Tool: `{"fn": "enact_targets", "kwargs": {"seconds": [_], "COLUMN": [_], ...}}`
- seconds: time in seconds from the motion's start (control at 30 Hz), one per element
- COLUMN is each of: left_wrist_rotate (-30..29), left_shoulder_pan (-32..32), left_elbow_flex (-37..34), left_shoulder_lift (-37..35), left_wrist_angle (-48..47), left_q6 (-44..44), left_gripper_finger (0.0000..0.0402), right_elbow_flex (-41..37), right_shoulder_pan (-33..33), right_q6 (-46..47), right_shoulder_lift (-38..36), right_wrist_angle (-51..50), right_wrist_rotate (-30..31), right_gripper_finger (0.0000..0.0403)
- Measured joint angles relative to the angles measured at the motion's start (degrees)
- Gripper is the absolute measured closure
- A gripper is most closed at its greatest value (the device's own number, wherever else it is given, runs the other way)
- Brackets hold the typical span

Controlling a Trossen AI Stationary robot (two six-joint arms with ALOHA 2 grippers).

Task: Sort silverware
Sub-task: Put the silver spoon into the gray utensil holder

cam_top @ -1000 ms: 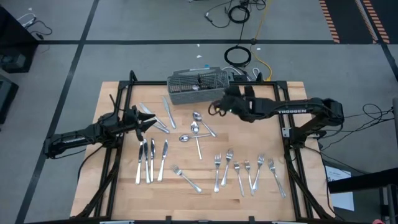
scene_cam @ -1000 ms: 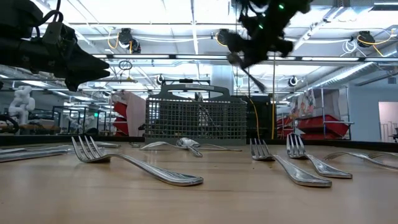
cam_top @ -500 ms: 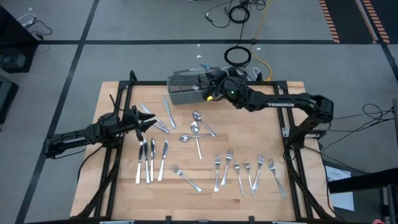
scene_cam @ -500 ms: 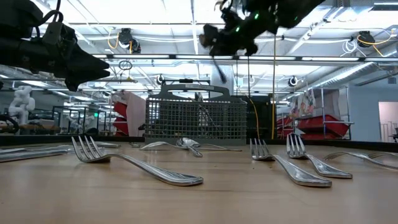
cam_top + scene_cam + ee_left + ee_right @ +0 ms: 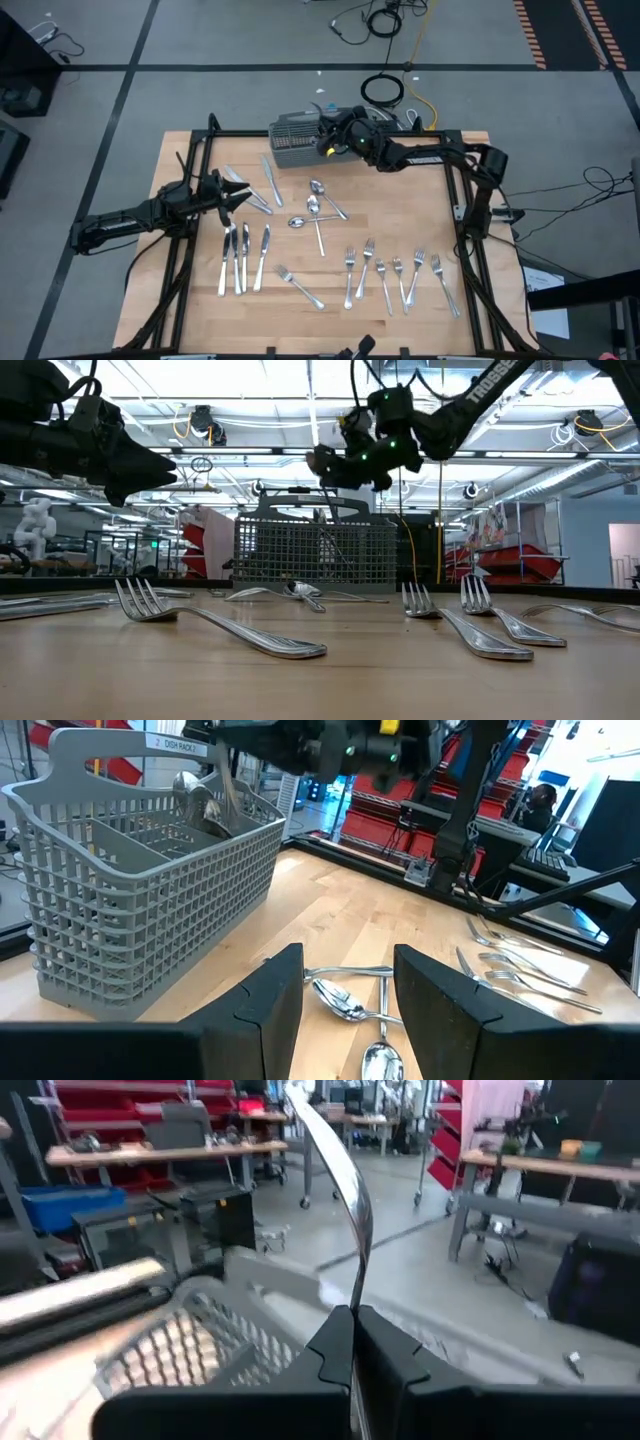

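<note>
One utensil [image 5: 345, 1210] pinched in right gripper [image 5: 328, 141] above the basket [image 5: 300, 143]; left gripper [image 5: 238, 198] open, empty, well left of it.

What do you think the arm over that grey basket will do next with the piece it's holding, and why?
Probably lower it a little and let go. The right gripper is shut on a piece of silverware and hangs right above the mesh basket, which already holds some cutlery. The piece is not yet down among the others. The left gripper waits open near the knives.
</note>
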Motion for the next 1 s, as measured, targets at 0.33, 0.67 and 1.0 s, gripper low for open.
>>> {"fn": "enact_targets", "kwargs": {"seconds": [0.33,0.67,1.0], "left_wrist_rotate": [0.0,0.0,0.0], "left_shoulder_pan": [0.0,0.0,0.0], "left_elbow_flex": [0.0,0.0,0.0], "left_shoulder_lift": [0.0,0.0,0.0], "left_wrist_angle": [0.0,0.0,0.0], "left_q6": [0.0,0.0,0.0], "left_gripper_finger": [0.0237,0.0237,0.0237], "right_elbow_flex": [-1.9,-1.8,-1.8], "right_shoulder_pan": [-0.4,-0.7,1.4], "right_q6": [2.0,4.2,-3.8], "right_shoulder_lift": [2.8,2.9,-9.5], "right_wrist_angle": [1.1,0.8,-10.0], "right_wrist_rotate": [-2.3,-2.4,-3.4], "right_gripper_finger": [0.0399,0.0345,0.0305]}}
